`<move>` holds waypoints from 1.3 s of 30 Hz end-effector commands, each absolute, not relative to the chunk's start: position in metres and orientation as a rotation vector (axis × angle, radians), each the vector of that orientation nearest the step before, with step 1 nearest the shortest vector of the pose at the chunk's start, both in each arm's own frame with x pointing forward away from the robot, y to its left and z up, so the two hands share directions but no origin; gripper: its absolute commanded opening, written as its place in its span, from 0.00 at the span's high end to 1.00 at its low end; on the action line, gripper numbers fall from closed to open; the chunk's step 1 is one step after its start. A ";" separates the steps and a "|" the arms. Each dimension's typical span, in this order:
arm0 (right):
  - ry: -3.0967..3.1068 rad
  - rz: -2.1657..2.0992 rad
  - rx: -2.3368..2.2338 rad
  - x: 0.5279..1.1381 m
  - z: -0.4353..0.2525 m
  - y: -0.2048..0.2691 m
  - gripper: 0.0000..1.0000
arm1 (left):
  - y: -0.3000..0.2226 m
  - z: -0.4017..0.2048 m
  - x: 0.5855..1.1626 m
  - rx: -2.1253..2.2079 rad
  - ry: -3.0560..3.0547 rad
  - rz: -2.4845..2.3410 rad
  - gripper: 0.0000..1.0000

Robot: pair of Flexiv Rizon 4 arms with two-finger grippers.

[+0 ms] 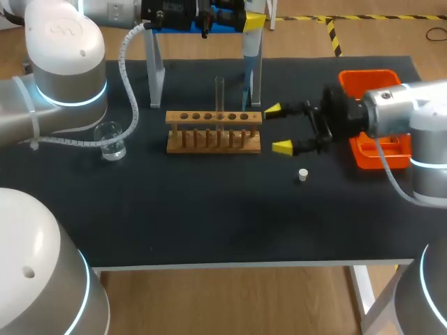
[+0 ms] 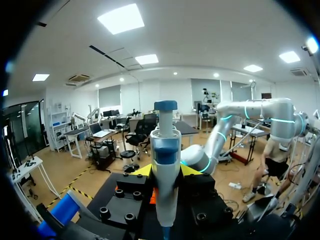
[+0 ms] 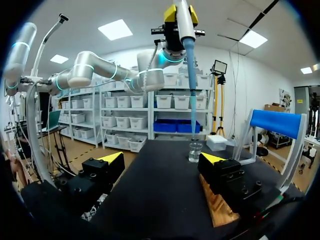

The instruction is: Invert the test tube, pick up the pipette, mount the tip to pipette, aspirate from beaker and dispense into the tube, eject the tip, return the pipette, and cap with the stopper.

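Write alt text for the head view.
Open right gripper beside a wooden test tube rack holding an upright clear glass tube; small white stopper nearby, glass beaker at the rack's left. Left gripper holds a white pipette behind the rack.

left arm (image 1: 66, 63): white rounded shells, grey links, cyan light ring at joint; white ribbed cable hose (image 1: 124, 66) running to wrist. right arm (image 1: 387, 108): same, silver wrist flange. left pincer (image 2: 166, 171), right pincer (image 1: 277, 128): black blocky bodies, socket screws, yellow wedge tips.

Bright, even light from overhead
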State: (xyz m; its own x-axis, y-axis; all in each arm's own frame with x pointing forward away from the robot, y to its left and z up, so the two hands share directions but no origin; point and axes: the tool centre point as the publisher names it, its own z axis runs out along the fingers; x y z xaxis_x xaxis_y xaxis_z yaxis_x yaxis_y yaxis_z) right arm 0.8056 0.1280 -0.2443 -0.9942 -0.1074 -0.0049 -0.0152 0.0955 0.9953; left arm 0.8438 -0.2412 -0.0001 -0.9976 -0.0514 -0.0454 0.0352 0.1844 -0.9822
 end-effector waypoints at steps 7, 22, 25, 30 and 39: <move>-2.292 -2.066 0.109 0.785 -0.240 0.112 0.00 | -0.241 0.000 0.844 -0.016 2.361 -1.965 1.00; -2.292 -2.066 0.109 0.785 -0.240 0.112 0.00 | -0.241 0.000 0.844 -0.016 2.361 -1.965 1.00; -2.292 -2.066 0.109 0.785 -0.240 0.112 0.00 | -0.241 0.000 0.844 -0.016 2.361 -1.965 1.00; -2.292 -2.066 0.109 0.785 -0.240 0.112 0.00 | -0.233 -0.002 0.845 -0.040 2.357 -1.960 1.00; -2.292 -2.066 0.109 0.785 -0.240 0.112 0.00 | -0.158 -0.018 0.851 -0.195 2.322 -1.895 1.00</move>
State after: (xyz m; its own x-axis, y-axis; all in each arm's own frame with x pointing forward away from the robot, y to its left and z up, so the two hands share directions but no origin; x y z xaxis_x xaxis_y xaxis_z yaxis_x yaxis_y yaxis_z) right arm 0.7861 0.1127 -0.2405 -0.9960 -0.0890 -0.0079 -0.0169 0.1008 0.9948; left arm 0.8673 -0.1965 -0.0160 -0.9858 -0.1660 -0.0231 -0.0119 0.2065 -0.9784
